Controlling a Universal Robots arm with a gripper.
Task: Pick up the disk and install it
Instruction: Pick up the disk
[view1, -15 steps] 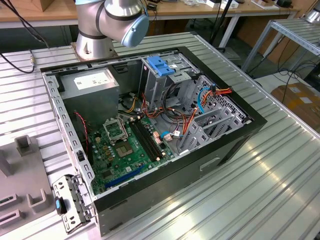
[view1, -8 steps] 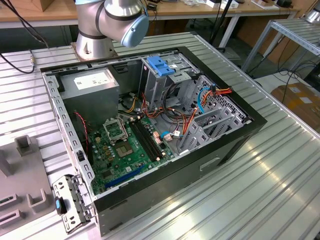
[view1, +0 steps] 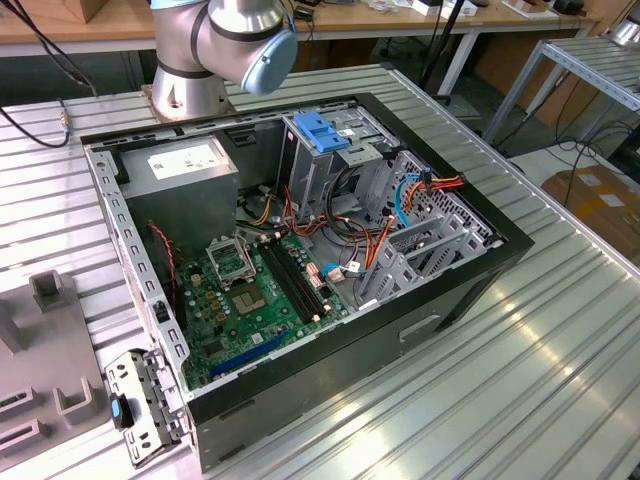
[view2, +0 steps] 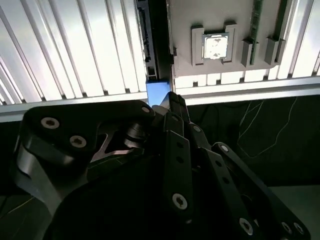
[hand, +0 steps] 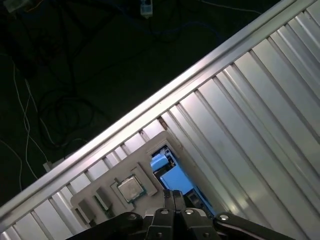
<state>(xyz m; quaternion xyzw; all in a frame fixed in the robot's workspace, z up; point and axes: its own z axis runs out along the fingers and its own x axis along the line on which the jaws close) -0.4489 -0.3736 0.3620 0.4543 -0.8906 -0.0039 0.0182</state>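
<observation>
The disk shows its bright blue carrier rail in a slot of a grey fixture plate that lies on the ribbed metal table. In the second wrist view the disk appears edge-on, a dark strip ending in a blue piece. My gripper hangs just over the blue rail, its two black fingers pressed together with no gap between them. In the second wrist view the gripper has its tips beside the blue piece; I cannot tell whether they touch it.
An open computer case lies on the table, holding a green motherboard, a grey box with a white sticker and a metal cage with a blue handle. A processor chip sits in the fixture plate. The table edge is near.
</observation>
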